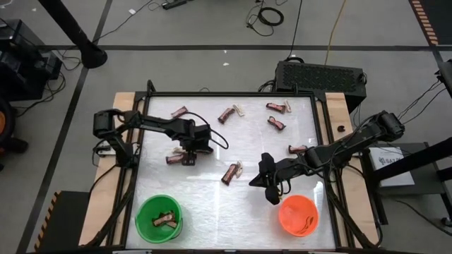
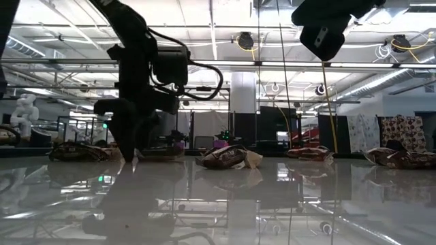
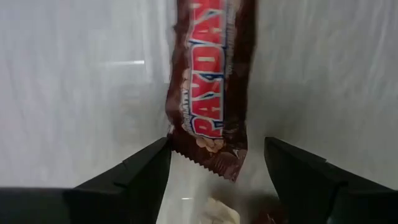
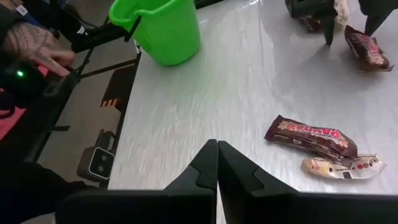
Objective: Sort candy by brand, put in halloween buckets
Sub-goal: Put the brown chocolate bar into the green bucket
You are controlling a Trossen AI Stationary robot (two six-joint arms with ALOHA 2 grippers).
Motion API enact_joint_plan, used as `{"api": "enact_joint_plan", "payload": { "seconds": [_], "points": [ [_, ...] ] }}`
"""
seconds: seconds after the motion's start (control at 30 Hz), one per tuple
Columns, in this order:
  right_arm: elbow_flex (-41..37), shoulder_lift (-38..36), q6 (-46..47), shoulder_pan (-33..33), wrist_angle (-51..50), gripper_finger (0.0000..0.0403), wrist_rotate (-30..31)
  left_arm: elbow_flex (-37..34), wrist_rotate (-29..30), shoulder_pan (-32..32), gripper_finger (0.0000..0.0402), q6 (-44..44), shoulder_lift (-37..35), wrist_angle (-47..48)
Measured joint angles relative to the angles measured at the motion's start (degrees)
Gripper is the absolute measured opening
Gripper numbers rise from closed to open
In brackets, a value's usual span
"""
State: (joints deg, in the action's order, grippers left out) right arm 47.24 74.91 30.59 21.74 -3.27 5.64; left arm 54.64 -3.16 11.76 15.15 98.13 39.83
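Look at your left gripper [image 1: 185, 159] first: it is down low on the white table [image 1: 212, 212], on the left side, and its two dark fingers [image 3: 134, 177] are spread wide apart. A dark brown candy bar [image 3: 211, 87] lies flat on the table, with its near end between the fingertips. The fingers sit on each side of that end but do not squeeze it, so this gripper holds nothing. A bit of pale wrapper [image 3: 217, 213] shows right under the gripper too. Your right gripper [image 1: 270, 190] hangs above the table just beside the orange bucket [image 1: 297, 215], and its fingers [image 4: 208, 165] are pressed tight together with nothing between them. The green bucket [image 1: 159, 216] stands at the front left of the table and has brown candy [image 1: 165, 221] inside it. The orange bucket stands at the front right. More candy is spread on the table: a brown bar and a pale bar [image 1: 232, 172] lie together near the middle, and some more bars [image 1: 277, 107] lie near the far edge. In the right wrist view you can see a person's hand [image 4: 34, 46] past the table edge.
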Motion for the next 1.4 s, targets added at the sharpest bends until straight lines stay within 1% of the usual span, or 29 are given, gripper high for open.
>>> {"api": "enact_joint_plan", "payload": {
  "seconds": [0.13, 0.27, 0.5, 0.7, 0.73, 0.87, 0.97, 1.13, 1.23, 1.3, 1.4],
  "points": [
    [0.0, 0.0, 1.3, 0.0, -0.1, 0.0, 0.01, 0.21, 1.45, -0.36, 0.0256, 2.11, 0.82, -0.54],
    [0.0, 0.0, 2.93, 0.0, -0.11, 0.0, 0.01, 0.19, 1.24, -0.34, 0.0225, 3.68, 0.88, -0.65],
    [0.0, 0.0, 3.23, 0.0, -0.09, 0.0, 0.01, 0.07, 1.81, -0.32, 0.0127, 2.48, 0.96, -1.84],
    [0.0, 0.0, 3.23, 0.0, -0.09, 0.0, 0.03, 0.23, 2.15, -0.32, 0.0019, 1.61, 1.03, -2.42],
    [0.0, 0.0, 3.23, 0.0, -0.09, 0.0, 0.03, 0.52, 2.18, -0.32, 0.001, 0.96, 1.01, -2.05],
    [0.0, 0.0, 3.23, 0.0, -0.07, 0.0, 0.12, 1.56, 2.21, -0.39, 0.0004, -1.39, -0.05, -0.03],
    [0.0, 0.0, 3.21, 0.0, -0.07, 0.0, 0.34, 2.93, 2.16, -0.98, 0.0003, -2.87, -2.74, 2.18],
    [0.0, 0.0, 1.09, -0.02, -0.18, 0.0, 1.35, 5.1, -2.58, -4.36, 0.0002, -6.71, -8.91, 8.3],
    [0.0, 0.0, -1.66, -0.02, -0.24, 0.0, 4.39, 6.42, -4.97, -7.83, 0.0002, -9.91, -13.64, 14.15],
    [0.0, 0.0, -3.84, -0.1, -0.28, 0.0, 7.03, 7.07, -7.56, -10.66, 0.0001, -13.36, -16.86, 18.35],
    [0.0, 0.0, -7.02, -0.75, -0.18, 0.0, 11.29, 8.08, -12.09, -15.51, 0.0001, -21.84, -22.02, 22.86]
  ]
}}
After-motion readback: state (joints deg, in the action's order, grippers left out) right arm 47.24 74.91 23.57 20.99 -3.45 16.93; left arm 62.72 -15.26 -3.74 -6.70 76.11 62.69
